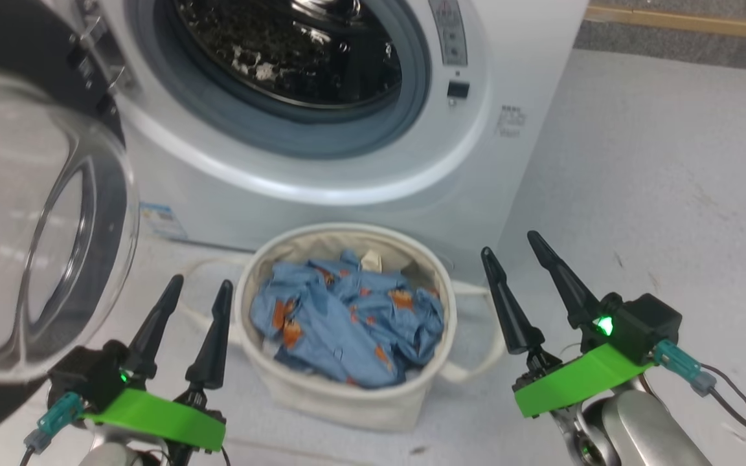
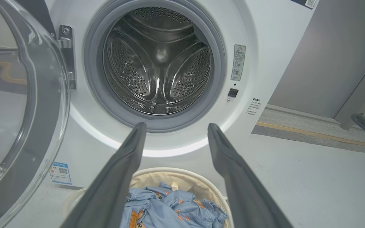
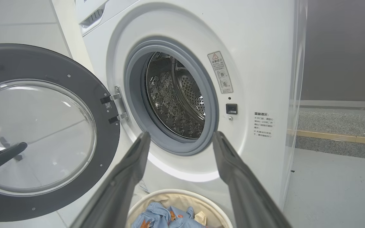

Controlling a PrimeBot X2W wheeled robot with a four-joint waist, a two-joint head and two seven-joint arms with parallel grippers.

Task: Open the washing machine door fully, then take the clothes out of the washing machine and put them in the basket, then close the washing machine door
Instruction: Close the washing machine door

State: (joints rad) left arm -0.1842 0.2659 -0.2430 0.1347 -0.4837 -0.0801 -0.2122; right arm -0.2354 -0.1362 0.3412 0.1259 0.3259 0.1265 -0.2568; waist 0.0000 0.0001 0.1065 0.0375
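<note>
I read the washing machine [image 1: 360,194] as white, its opening ringed grey around a shiny steel drum [image 2: 157,63] dotted with holes. At 9 o'clock, the washing machine door [image 3: 43,126]: black rim, clear glass. At 6 o'clock, the cream basket [image 1: 340,401] and the clothes [image 1: 347,317], light blue with orange-brown prints. My left pincer [image 1: 201,281] and right pincer [image 1: 509,243]: black fingers [image 1: 213,336], green mounts [image 1: 153,414].

The washing machine [image 3: 258,47] has a grey label [image 3: 220,72] with a warning triangle and small pictograms beside its opening. Below that is a block of Chinese print [image 3: 262,124], too small to read. A blue sticker [image 2: 60,173] with a QR code sits at its lower corner.
</note>
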